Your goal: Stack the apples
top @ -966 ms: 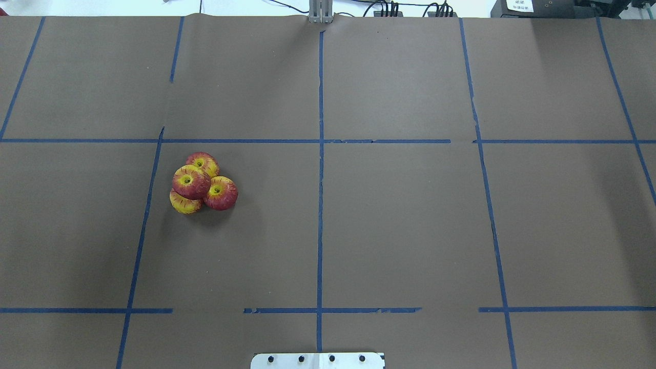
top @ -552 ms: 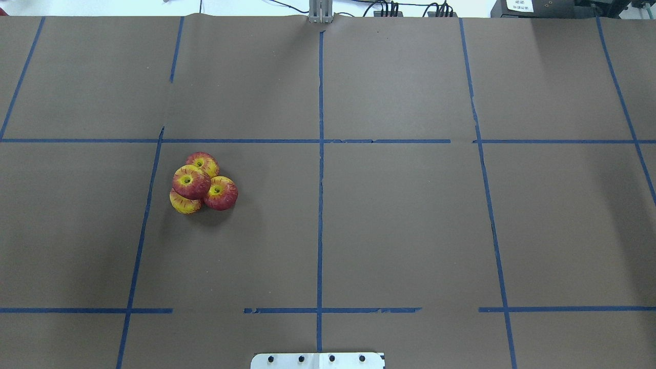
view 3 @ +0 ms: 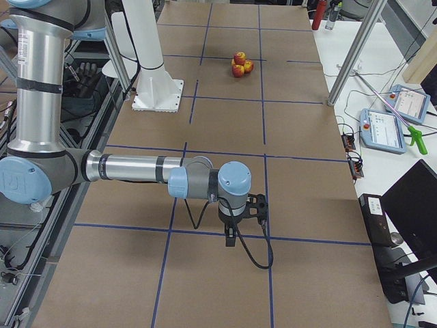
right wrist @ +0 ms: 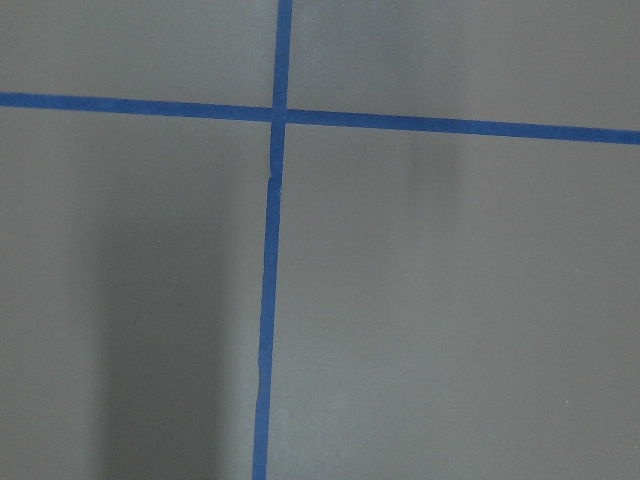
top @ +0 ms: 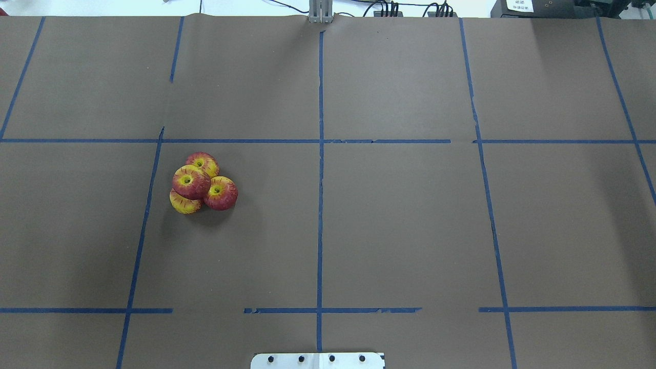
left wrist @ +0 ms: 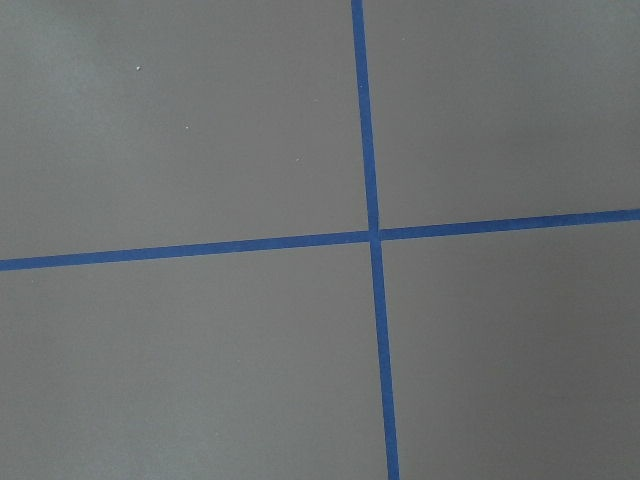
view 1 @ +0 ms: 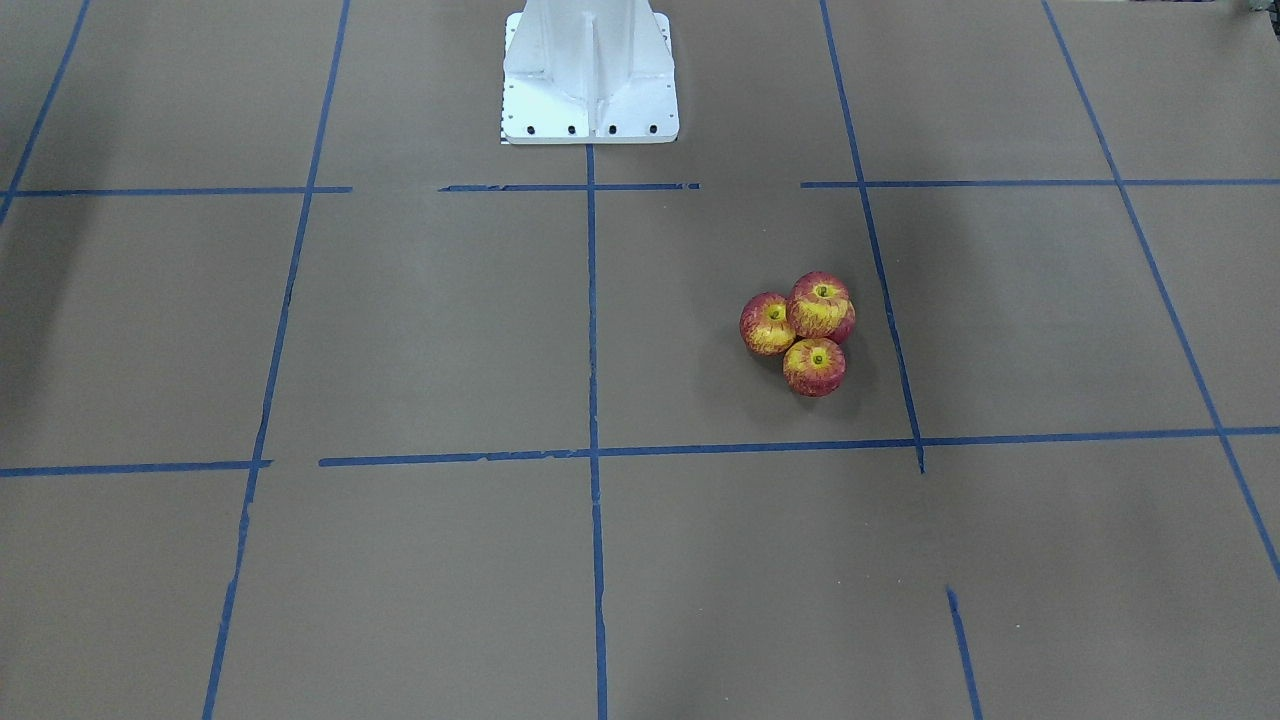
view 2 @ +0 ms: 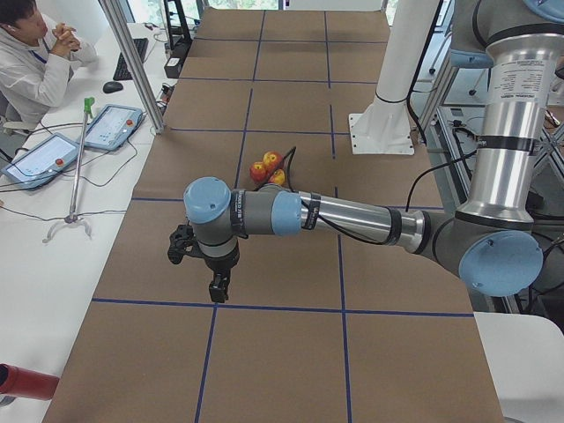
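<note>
Four red-and-yellow apples (top: 191,182) sit in a tight cluster on the brown table, left of centre in the overhead view. One apple rests on top of the other three. The cluster also shows in the front-facing view (view 1: 818,308), the exterior left view (view 2: 269,167) and the exterior right view (view 3: 240,63). My left gripper (view 2: 216,286) hangs over the table well away from the apples. My right gripper (view 3: 231,236) hangs over the table's other end. Both show only in the side views, so I cannot tell whether they are open or shut. Both wrist views show only brown paper and blue tape.
Blue tape lines (top: 320,179) divide the brown table into squares. The white robot base (view 1: 590,80) stands at the table's near edge. An operator (view 2: 26,53) and tablets (view 2: 110,126) are at a side desk. A metal post (view 3: 351,58) stands by the table's edge.
</note>
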Controlling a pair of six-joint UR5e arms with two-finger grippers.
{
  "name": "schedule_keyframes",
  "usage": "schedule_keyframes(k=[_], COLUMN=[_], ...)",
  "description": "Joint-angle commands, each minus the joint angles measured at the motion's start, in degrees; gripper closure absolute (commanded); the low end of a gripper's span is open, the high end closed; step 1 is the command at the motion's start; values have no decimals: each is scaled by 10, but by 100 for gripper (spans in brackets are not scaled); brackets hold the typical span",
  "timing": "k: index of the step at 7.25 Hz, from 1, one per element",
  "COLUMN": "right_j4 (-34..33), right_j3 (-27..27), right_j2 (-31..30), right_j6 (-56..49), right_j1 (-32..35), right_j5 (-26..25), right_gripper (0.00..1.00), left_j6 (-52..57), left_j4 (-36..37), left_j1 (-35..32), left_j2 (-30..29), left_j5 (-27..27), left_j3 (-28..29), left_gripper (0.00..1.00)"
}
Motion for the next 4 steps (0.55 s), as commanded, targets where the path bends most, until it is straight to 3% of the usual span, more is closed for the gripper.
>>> schedule_keyframes(k=[1, 4], right_j4=[0, 0], right_j3=[0, 0], right_j2=[0, 0], right_j6=[0, 0], right_j1=[0, 0], right_j5=[0, 0], right_gripper=[0, 0], left_j6=[0, 1], left_j4=[0, 1], left_j1=[0, 0], left_j2=[-1, -6], left_j5=[-1, -1], left_j3=[-11, -21], left_gripper=[0, 0])
